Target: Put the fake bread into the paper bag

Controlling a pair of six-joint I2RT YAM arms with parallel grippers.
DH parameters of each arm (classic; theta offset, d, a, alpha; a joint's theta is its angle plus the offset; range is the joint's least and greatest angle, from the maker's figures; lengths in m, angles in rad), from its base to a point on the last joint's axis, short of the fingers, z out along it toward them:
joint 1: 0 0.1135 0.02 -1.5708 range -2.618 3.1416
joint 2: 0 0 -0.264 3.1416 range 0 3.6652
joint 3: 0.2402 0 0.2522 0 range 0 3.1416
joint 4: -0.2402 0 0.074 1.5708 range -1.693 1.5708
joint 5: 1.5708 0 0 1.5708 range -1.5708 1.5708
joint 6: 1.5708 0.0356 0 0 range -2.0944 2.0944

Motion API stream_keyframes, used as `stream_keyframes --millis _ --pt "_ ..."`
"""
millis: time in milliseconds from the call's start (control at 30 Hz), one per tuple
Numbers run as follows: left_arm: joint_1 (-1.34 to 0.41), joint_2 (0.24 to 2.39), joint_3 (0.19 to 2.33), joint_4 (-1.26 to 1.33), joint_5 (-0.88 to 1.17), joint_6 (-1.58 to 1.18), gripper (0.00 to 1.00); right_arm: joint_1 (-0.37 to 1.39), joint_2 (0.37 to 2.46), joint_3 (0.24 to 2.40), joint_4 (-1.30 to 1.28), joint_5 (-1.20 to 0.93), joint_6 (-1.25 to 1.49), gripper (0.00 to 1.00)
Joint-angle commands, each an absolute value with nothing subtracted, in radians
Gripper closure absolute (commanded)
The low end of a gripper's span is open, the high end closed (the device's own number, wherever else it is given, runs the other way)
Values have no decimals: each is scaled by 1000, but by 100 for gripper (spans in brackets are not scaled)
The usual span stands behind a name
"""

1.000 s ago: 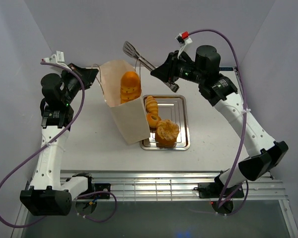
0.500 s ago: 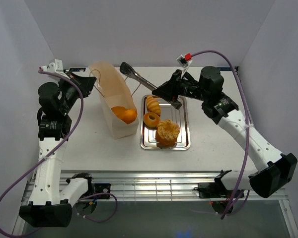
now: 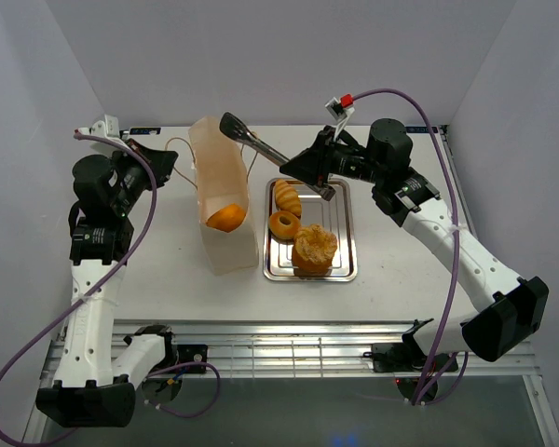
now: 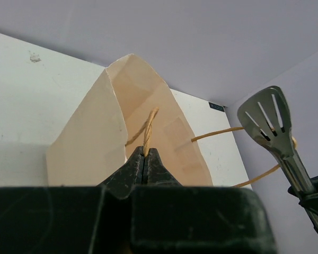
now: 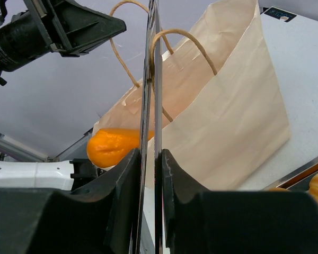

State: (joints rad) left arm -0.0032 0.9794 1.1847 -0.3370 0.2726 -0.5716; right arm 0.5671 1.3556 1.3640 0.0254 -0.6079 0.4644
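Note:
The cream paper bag stands tilted left of the tray, and the orange end of the baguette shows inside it. My left gripper is shut on a string handle of the bag. My right gripper is shut on the metal tongs, whose closed tip hangs over the bag's far end. The ridged roll, doughnut and round bun lie on the tray. The right wrist view shows the bag, the baguette end and the tongs.
The silver tray lies right of the bag at the table's middle. Grey walls close in the back and both sides. The tongs' slotted head shows at the right of the left wrist view.
The bag came down from a raised position to the table left of the tray, with the baguette sinking deeper into it. My right gripper moved toward the table's front and lower with the tongs.

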Motion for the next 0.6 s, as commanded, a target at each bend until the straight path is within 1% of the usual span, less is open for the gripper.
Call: stream_keyframes --millis 0,100,133,233,433,567 --pt "-2 948 1200 -368 244 -542 100 572 1335 1408 49 -588 471 73" --pt "-2 946 1178 -361 252 -548 100 574 1339 1407 18 -586 466 68" --pt "-2 939 1169 -359 250 -546 100 572 1338 1405 17 -589 466 63" --pt "-2 928 1166 -367 227 -540 100 574 1330 1405 2 -591 463 56" --pt "-2 900 1155 -362 209 -543 100 572 1301 1404 -84 -565 439 50" --pt "-2 893 1157 -364 206 -543 100 572 1292 1388 -120 -574 423 49"
